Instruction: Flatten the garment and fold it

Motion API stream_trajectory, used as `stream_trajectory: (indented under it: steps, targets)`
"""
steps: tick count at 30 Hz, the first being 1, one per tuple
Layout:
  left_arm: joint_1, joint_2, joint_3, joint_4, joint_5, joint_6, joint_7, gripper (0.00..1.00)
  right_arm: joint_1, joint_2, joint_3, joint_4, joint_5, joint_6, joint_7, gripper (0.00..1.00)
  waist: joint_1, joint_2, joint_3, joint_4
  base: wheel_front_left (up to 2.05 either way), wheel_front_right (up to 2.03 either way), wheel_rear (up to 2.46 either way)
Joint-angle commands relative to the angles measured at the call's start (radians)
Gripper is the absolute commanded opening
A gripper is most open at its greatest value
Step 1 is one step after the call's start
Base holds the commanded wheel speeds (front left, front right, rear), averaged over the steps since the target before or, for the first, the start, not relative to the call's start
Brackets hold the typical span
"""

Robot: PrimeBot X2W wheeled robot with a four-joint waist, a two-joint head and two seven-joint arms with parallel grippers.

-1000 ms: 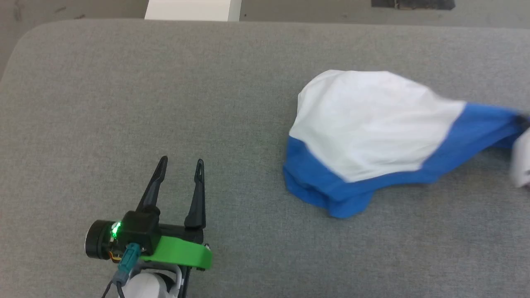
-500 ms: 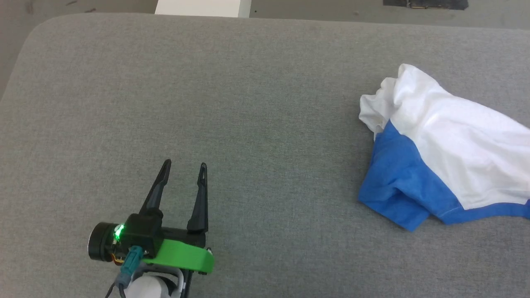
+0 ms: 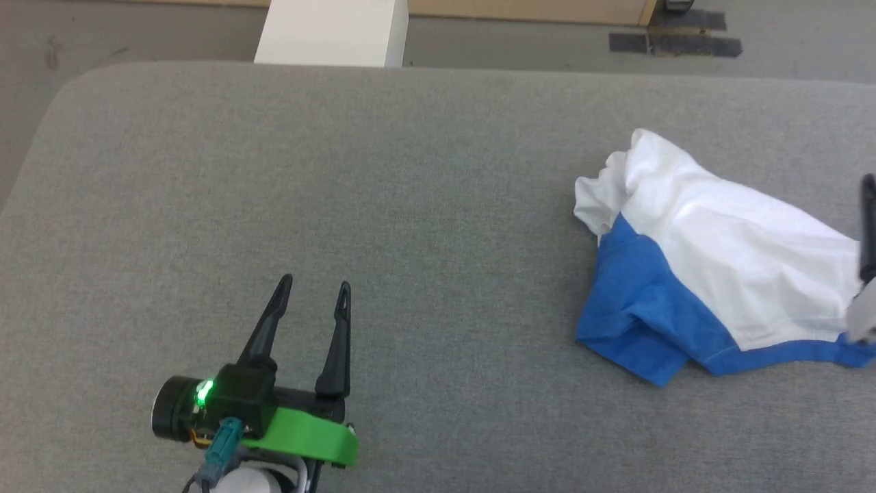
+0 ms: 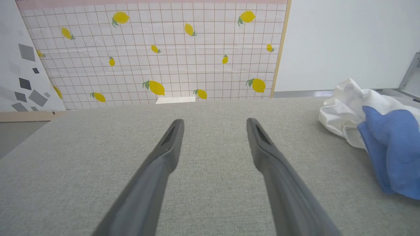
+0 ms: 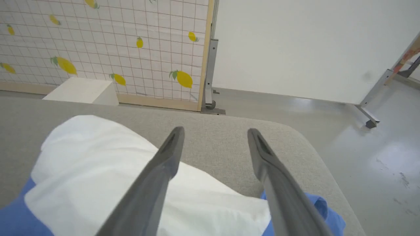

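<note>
The garment lies crumpled at the right end of the grey padded table, white body on top and blue cloth bunched along its near and left side. In the left wrist view the garment is off to the right. My left gripper rests open over bare table at the lower left, well apart from the cloth, its fingers spread around nothing. My right gripper is open well above the garment, holding nothing. One of its dark fingers shows at the right edge.
A white box stands on the floor past the table's far edge. A lemon-patterned screen and a white wall close the back. The table's rounded right end drops to grey floor close to the garment.
The right gripper, which was pulling the garment's blue sleeve to the right, has opened and let go. The garment has settled in a heap farther right. The head camera tilted slightly; the left gripper stayed put.
</note>
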Motion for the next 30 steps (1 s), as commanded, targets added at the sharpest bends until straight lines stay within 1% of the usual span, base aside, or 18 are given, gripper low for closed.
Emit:
stream_trajectory:
  steps: [1, 3, 5, 7, 9, 13, 14, 16, 18, 19, 21, 23, 25, 27, 30]
  targets:
    - [0.017, 0.007, -0.002, -0.006, -0.002, -0.003, -0.003, 1.00, 0.043, 0.029, 0.009, -0.034, -0.004, -0.002, -0.032, 1.00, 0.0000, 0.0000, -0.028, -0.011, 0.00, 0.00, 0.00]
    - [0.033, 0.010, -0.005, -0.016, -0.002, -0.002, -0.004, 1.00, 0.115, 0.094, 0.022, -0.102, -0.017, -0.002, -0.086, 1.00, 0.0000, 0.0000, -0.041, -0.012, 0.00, 0.00, 0.00]
    - [0.050, 0.011, -0.004, -0.025, -0.005, 0.000, -0.004, 1.00, 0.189, 0.135, 0.033, -0.152, -0.036, -0.002, -0.139, 1.00, 0.0000, 0.0000, -0.050, -0.012, 0.00, 0.00, 0.00]
    - [0.070, 0.010, 0.000, -0.035, -0.011, 0.005, -0.004, 1.00, 0.261, 0.163, 0.030, -0.185, -0.043, -0.002, -0.186, 1.00, 0.0000, 0.0000, -0.056, -0.015, 0.00, 0.00, 0.00]
    - [0.087, 0.009, 0.005, -0.045, -0.016, 0.010, -0.004, 1.00, 0.324, 0.172, 0.036, -0.202, -0.035, -0.002, -0.222, 1.00, 0.0000, 0.0000, -0.059, -0.022, 0.00, 0.00, 0.00]
    - [0.101, 0.016, 0.003, -0.068, -0.016, 0.010, -0.002, 1.00, 0.397, 0.174, 0.050, -0.194, 0.071, -0.002, -0.269, 1.00, 0.0000, 0.0000, -0.054, -0.045, 0.00, 0.00, 0.00]
    - [0.096, 0.014, 0.000, -0.076, -0.021, 0.006, 0.002, 1.00, 0.401, 0.174, 0.054, -0.192, 0.081, -0.002, -0.277, 1.00, 0.0000, 0.0000, -0.051, -0.051, 0.00, 0.00, 0.00]
    - [0.071, 0.011, -0.016, -0.094, -0.034, -0.016, 0.019, 1.00, 0.398, 0.174, 0.052, -0.194, 0.087, -0.002, -0.289, 1.00, 0.0000, 0.0000, -0.042, -0.059, 0.00, 0.00, 0.00]
    - [0.022, 0.025, -0.054, -0.101, -0.025, -0.056, 0.061, 1.00, 0.380, 0.174, 0.040, -0.203, 0.082, -0.002, -0.296, 1.00, 0.0000, 0.0000, -0.030, -0.063, 0.00, 0.00, 0.00]
    - [-0.012, 0.031, -0.080, -0.099, -0.021, -0.084, 0.092, 1.00, 0.368, 0.174, 0.035, -0.209, 0.079, -0.002, -0.296, 1.00, 0.0000, 0.0000, -0.023, -0.064, 0.00, 0.00, 0.00]
    - [-0.083, 0.026, -0.128, -0.089, -0.030, -0.128, 0.148, 1.00, 0.345, 0.174, 0.024, -0.225, 0.075, -0.002, -0.291, 1.00, 0.0000, 0.0000, -0.006, -0.065, 0.00, 0.00, 0.00]
    - [-0.158, 0.033, -0.196, -0.061, -0.033, -0.160, 0.221, 1.00, 0.326, 0.174, 0.014, -0.242, 0.074, -0.002, -0.281, 1.00, 0.0000, 0.0000, 0.010, -0.066, 0.00, 0.00, 0.00]
    - [-0.229, 0.037, -0.282, -0.025, -0.059, -0.177, 0.307, 1.00, 0.310, 0.174, 0.005, -0.262, 0.075, -0.002, -0.271, 1.00, 0.0000, 0.0000, 0.029, -0.068, 0.00, 0.00, 0.00]
    - [-0.297, 0.039, -0.361, 0.006, -0.100, -0.183, 0.371, 1.00, 0.297, 0.174, 0.002, -0.281, 0.079, -0.002, -0.261, 1.00, 0.0000, 0.0000, 0.051, -0.074, 0.00, 0.00, 0.00]
    - [-0.394, 0.064, -0.492, 0.045, -0.156, -0.184, 0.421, 1.00, 0.283, 0.174, 0.002, -0.302, 0.084, -0.002, -0.252, 1.00, 0.0000, 0.0000, 0.084, -0.087, 0.00, 0.00, 0.00]
